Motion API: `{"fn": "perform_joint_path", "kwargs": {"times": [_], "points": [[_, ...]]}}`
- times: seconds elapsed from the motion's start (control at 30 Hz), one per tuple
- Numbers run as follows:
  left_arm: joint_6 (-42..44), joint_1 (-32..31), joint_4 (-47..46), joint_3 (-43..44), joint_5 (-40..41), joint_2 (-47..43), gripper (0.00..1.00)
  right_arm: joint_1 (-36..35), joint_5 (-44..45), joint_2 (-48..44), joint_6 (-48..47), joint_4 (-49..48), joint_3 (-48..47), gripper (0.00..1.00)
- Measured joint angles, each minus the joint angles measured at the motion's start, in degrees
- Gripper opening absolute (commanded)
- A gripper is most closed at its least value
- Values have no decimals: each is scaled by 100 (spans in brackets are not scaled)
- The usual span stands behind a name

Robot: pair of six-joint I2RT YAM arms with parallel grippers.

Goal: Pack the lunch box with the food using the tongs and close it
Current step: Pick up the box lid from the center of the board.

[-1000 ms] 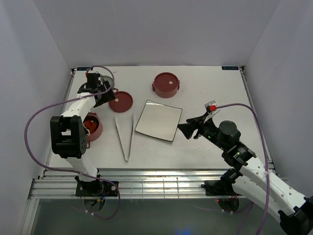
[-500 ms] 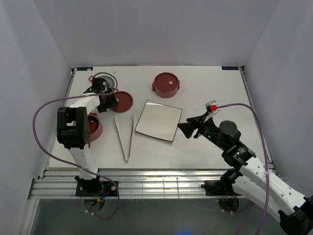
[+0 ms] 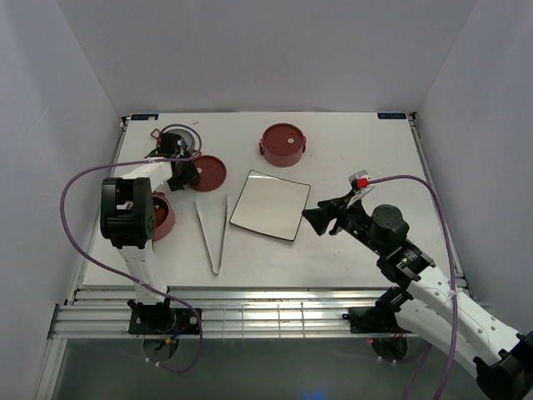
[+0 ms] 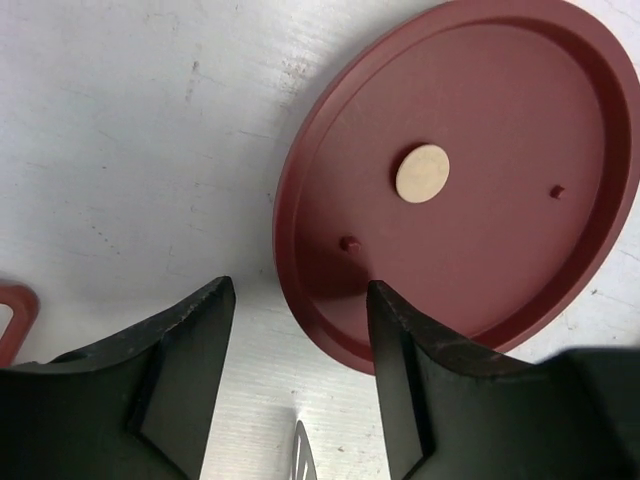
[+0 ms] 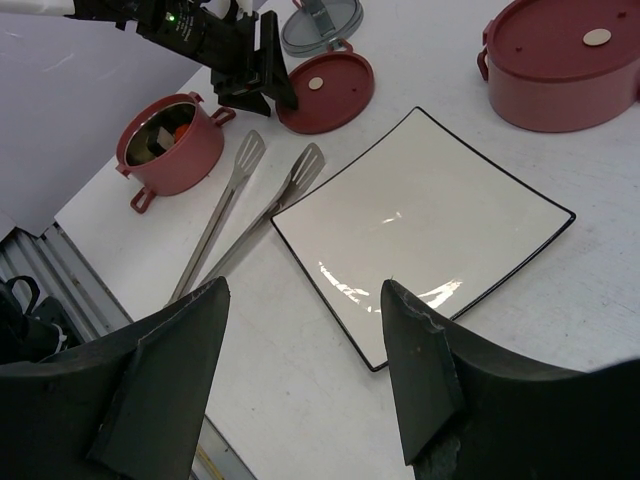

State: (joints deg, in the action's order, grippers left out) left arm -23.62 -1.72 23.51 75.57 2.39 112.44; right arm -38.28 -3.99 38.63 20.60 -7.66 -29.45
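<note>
Straddling red lid point(image 4: 480, 130) rim: left gripper point(image 4: 300, 300) | right gripper point(image 5: 302, 300) hovering, parted

No word, brand, number or sign can be read anywhere: the left blue sticker point(image 3: 143, 117) and the right blue sticker point(image 3: 390, 115), at the far corners of the table point(image 3: 350, 242), carry print too small to make out.

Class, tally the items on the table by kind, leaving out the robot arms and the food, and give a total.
Red bowls: 2
Red disc lids: 2
Grey-green lid: 1
Tongs: 1
Square plate: 1
Total: 7
</note>
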Motion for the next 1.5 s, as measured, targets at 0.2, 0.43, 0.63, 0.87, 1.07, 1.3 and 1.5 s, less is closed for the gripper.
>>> {"fn": "perform_joint_path", "kwargs": {"times": [0.2,0.43,0.63,0.87,1.07,1.3,1.5], "points": [[-63,0,-37,57,55,74,38,0,-2,13,-2,4,0,68],[-153,0,-52,57,122,74,12,0,44,4,-9,17,0,68],[-186,0,52,57,149,-63,0,0,68,4,-22,17,0,68],[-216,13,240,219,278,-658,0,0,103,-44,-42,24,0,68],[-356,490,627,214,173,-1690,0,0,111,-37,-68,20,-2,69],[-726,2411,1113,-975,197,-3762,0,0,79,155,-127,26,-13,70],[-796,2680,1572,-1687,243,-4752,0,0,79,260,-153,22,-13,70]]}}
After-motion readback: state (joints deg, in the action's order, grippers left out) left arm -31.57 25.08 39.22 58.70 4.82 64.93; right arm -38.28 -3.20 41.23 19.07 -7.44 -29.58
